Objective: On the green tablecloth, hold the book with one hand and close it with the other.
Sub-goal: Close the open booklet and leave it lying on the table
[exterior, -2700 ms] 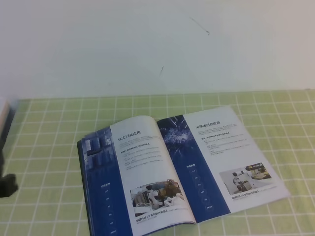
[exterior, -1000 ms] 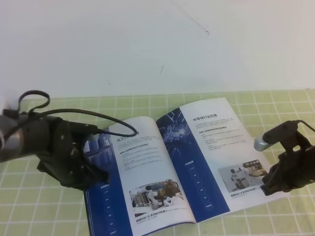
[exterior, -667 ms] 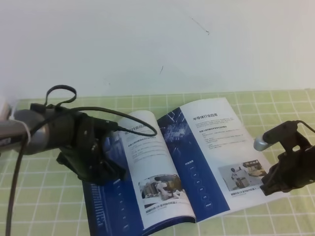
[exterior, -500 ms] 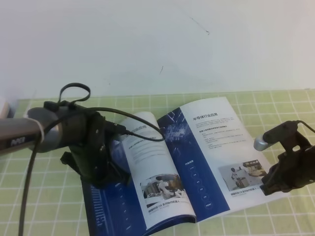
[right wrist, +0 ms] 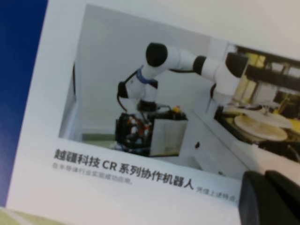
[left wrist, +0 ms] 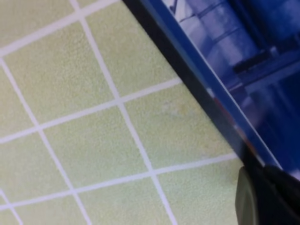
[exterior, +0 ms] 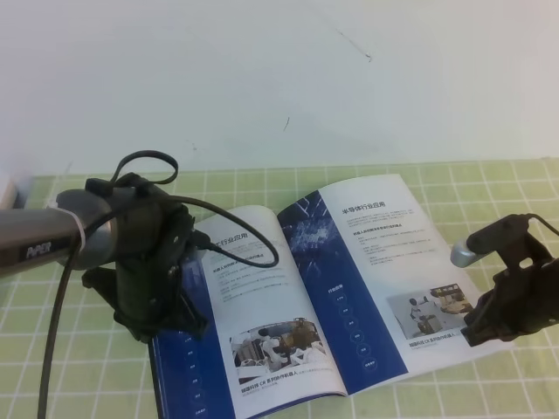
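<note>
From the high view, the book (exterior: 327,292) lies open on the green tablecloth (exterior: 79,375). Your right gripper (exterior: 479,336) presses its right-hand page corner; the left gripper (exterior: 166,323) sits at the left edge, and I cannot tell either claw's width. In the left wrist view, a fingertip (left wrist: 262,197) is at the cover's edge: get under it before lifting. The right wrist view shows the page photo, its caption and a fingertip, so keep pressing down.
</note>
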Controlling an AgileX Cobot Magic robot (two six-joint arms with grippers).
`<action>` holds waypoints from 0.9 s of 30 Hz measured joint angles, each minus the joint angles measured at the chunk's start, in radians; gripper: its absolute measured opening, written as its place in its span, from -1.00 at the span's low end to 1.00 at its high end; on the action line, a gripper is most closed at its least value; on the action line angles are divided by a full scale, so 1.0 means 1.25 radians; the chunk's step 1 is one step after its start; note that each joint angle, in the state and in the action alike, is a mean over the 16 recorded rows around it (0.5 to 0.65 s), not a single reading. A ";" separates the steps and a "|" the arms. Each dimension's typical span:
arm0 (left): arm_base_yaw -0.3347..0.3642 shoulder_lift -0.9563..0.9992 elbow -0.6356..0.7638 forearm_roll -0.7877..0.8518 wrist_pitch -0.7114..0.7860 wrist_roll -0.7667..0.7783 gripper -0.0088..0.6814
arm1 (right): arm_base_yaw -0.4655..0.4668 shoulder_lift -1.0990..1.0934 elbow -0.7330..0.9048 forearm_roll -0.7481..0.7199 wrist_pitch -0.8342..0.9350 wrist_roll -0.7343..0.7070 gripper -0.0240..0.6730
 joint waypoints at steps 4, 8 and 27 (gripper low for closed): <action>0.000 0.002 0.000 0.008 0.006 -0.006 -0.98 | 0.000 0.001 0.000 0.001 0.000 0.000 -0.94; 0.000 0.003 0.000 0.015 0.012 -0.011 -0.98 | 0.000 0.001 0.000 0.002 0.000 0.000 -0.94; -0.003 0.027 -0.011 0.016 0.022 -0.010 -0.99 | 0.000 0.003 0.000 0.005 0.000 0.000 -0.94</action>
